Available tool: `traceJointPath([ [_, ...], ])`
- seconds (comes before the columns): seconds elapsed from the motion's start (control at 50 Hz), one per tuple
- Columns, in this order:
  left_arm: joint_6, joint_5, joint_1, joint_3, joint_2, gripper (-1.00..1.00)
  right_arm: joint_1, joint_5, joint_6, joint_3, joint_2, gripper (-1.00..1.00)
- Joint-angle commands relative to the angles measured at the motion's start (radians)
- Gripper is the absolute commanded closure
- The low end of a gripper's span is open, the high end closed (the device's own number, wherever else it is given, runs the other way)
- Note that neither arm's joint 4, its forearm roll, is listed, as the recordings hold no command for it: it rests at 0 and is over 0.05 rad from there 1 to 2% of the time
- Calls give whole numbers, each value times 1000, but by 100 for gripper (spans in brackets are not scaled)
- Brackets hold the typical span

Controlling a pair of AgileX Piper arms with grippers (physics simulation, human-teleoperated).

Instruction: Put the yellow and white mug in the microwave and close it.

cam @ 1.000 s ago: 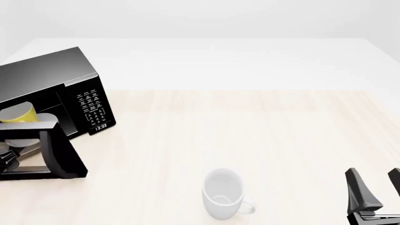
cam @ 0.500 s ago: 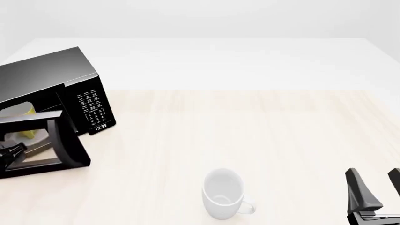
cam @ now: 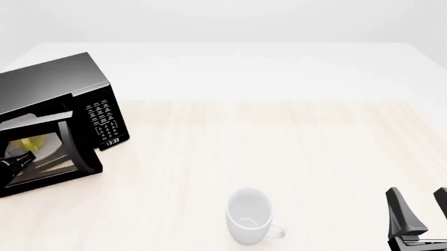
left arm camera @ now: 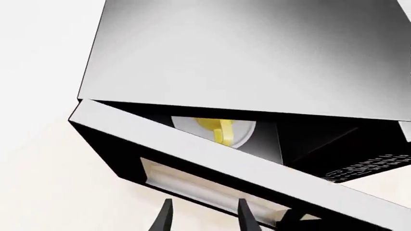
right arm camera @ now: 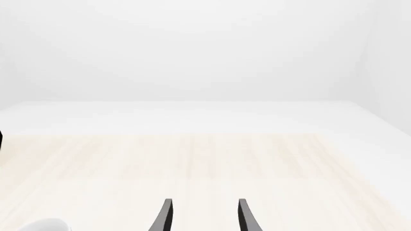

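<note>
The black microwave (cam: 52,83) stands at the table's far left with its door (cam: 75,144) ajar by a narrow gap. Inside, the yellow and white mug (cam: 31,144) rests on the round white plate (left arm camera: 247,133); in the left wrist view only its yellow handle (left arm camera: 221,130) shows through the gap over the door (left arm camera: 224,166). My left gripper (left arm camera: 204,220) is open with nothing in it, its fingertips just outside the door's window; in the front view it (cam: 12,164) is a dark shape low at the door. My right gripper (cam: 422,213) is open and empty at the near right.
A larger all-white mug (cam: 249,215) stands upright near the front edge, left of my right gripper, handle to the right; its rim (right arm camera: 44,225) shows in the right wrist view. The microwave's keypad (cam: 103,121) faces the wooden tabletop (cam: 279,141).
The microwave door has swung further toward shut, from about half open to a narrow gap, with my left gripper following it inward. The mug is now mostly hidden. The right arm has not moved.
</note>
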Motion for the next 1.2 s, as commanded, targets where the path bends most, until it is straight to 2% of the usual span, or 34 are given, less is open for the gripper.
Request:
traceJointPath([
  [0.02,-4,-36,-10,-33,63,-100,0,0,0,0,0,-100],
  [0.8,4,-70,-18,-118,179,-100,0,0,0,0,0,-100],
  [1.2,12,-79,21,-178,229,-100,0,0,0,0,0,-100],
])
